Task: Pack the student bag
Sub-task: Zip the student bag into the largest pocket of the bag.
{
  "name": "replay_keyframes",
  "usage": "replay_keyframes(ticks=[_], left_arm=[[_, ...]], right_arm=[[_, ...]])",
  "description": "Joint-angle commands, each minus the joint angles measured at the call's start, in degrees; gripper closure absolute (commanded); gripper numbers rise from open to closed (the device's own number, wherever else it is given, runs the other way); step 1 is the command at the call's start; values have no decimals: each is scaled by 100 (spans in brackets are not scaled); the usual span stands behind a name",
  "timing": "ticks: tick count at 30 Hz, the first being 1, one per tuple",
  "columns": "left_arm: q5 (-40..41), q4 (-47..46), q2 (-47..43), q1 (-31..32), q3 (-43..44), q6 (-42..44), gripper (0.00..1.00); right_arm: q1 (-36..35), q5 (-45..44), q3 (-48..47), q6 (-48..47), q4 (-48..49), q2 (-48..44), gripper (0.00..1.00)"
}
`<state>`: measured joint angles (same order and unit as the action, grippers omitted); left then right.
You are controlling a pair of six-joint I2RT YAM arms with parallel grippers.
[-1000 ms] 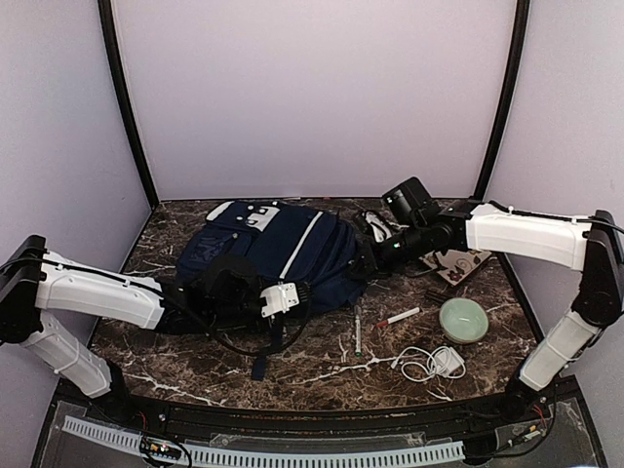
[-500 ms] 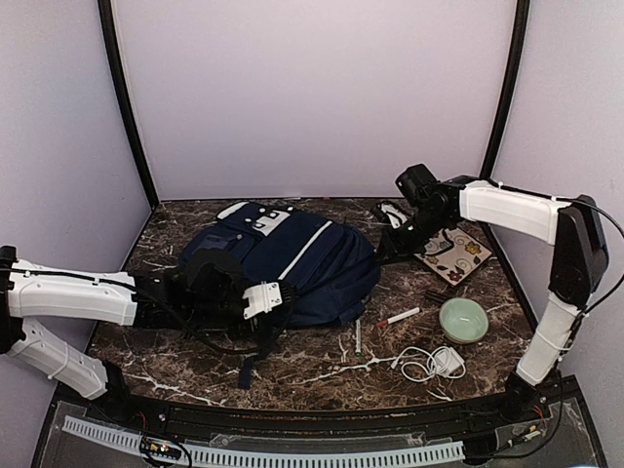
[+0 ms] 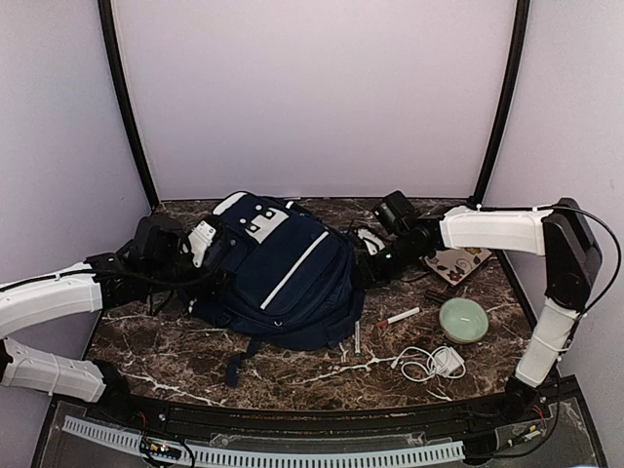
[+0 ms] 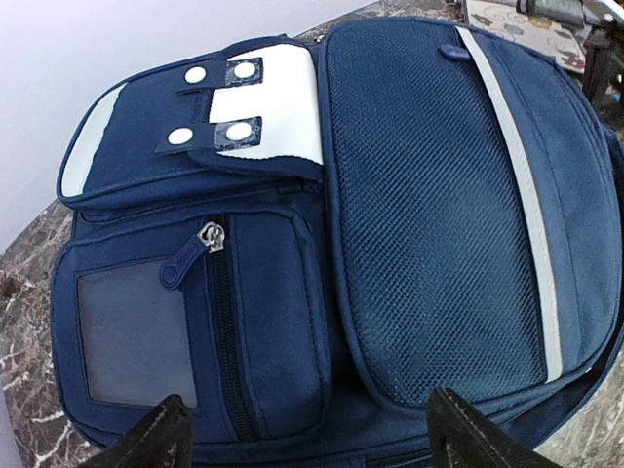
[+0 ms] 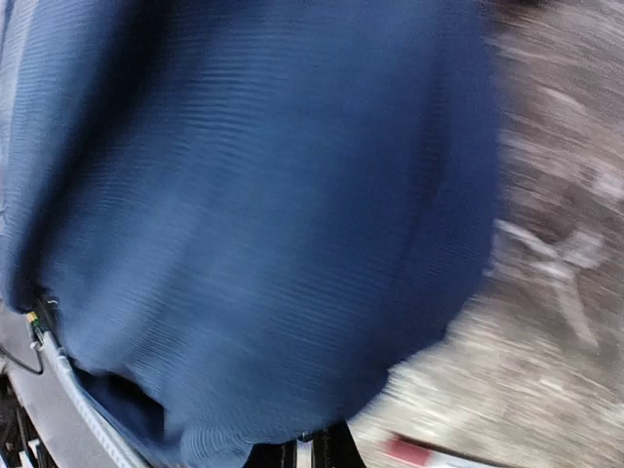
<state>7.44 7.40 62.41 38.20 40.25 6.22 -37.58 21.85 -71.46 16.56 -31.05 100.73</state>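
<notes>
The student bag [image 3: 292, 273] lies flat, front up, left of the table's [image 3: 302, 375] middle. The left gripper [image 4: 304, 434] hovers spread and empty over its pocket end, likely to reach the zip pull [image 4: 211, 235]. The right gripper [image 5: 312, 456], its 2 fingers pressed together at the bag's right edge, probably steadies it. Whether it pinches fabric, I cannot tell.

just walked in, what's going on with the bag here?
The backpack lies flat in the middle of the table, front side up. The left gripper hangs open over its front pockets, holding nothing. The right gripper is shut at the bag's right edge; its wrist view is too blurred to show whether it pinches fabric. A bowl, marker, charger cable and notebook lie unpacked to the right.
</notes>
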Motion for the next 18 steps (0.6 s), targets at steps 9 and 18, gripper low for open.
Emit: replay_keyframes(ticks=[9,18], left_arm=[[97,1250,-319,-777,-397,-3251,20],[30,1000,-977,-1739,-1245,-3729,25]], right_arm=[[-997,754,-493,353,980,504,100],[-1082,751,-247,588,1294,464,100]])
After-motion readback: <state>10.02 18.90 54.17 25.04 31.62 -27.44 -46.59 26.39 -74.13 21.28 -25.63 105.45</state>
